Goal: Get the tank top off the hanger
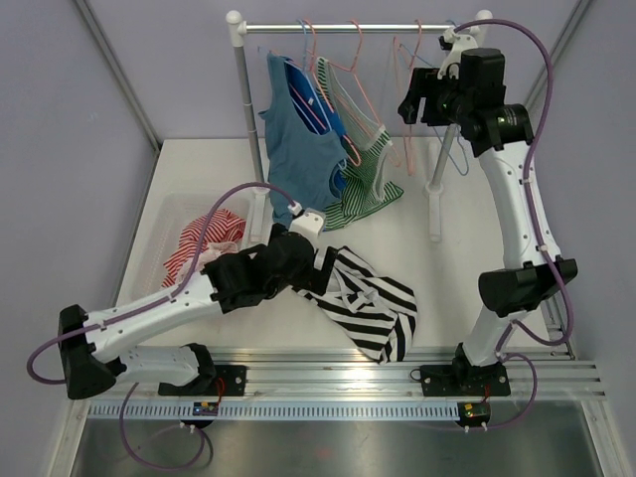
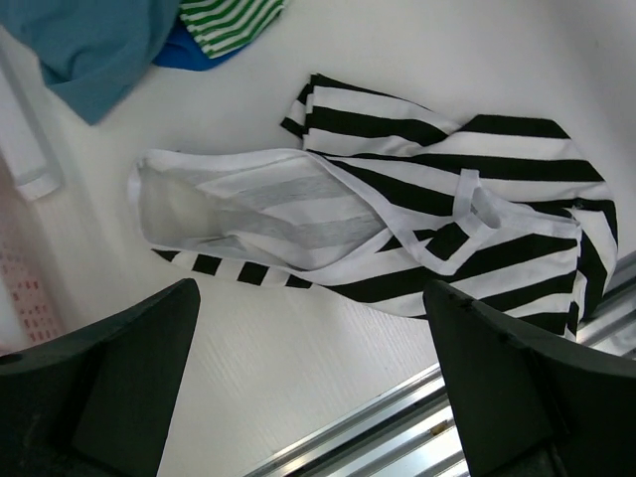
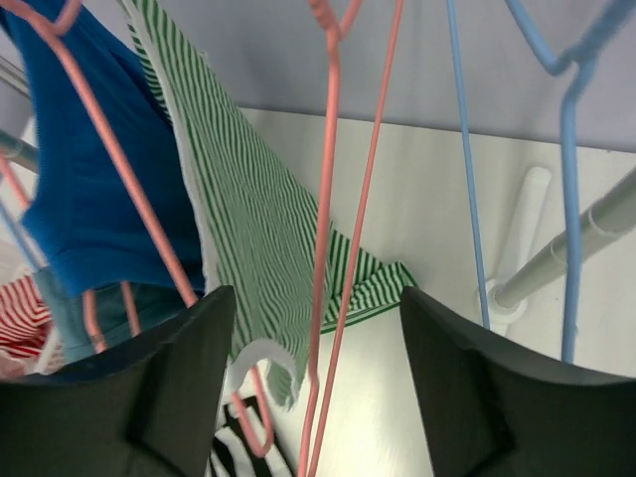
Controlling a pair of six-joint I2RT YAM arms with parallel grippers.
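Note:
A green-striped tank top point(image 1: 366, 184) hangs partly on a pink hanger point(image 1: 350, 75) on the rack rail point(image 1: 348, 28), next to a blue tank top point(image 1: 298, 149). My right gripper point(image 1: 409, 107) is open and empty, high by the rail. In the right wrist view point(image 3: 316, 318) an empty pink hanger point(image 3: 333, 248) hangs in line between its fingers, and the green top point(image 3: 248, 229) is just left. A black-and-white striped tank top point(image 1: 373, 298) lies flat on the table. My left gripper point(image 1: 318, 270) is open and empty above its far left end.
A clear bin point(image 1: 171, 224) at the left holds a red-striped garment point(image 1: 204, 238). An empty blue hanger hangs at the rail's right end. The rack's right post point(image 1: 434, 214) stands on the table. A metal rail point(image 2: 397, 417) runs along the near edge.

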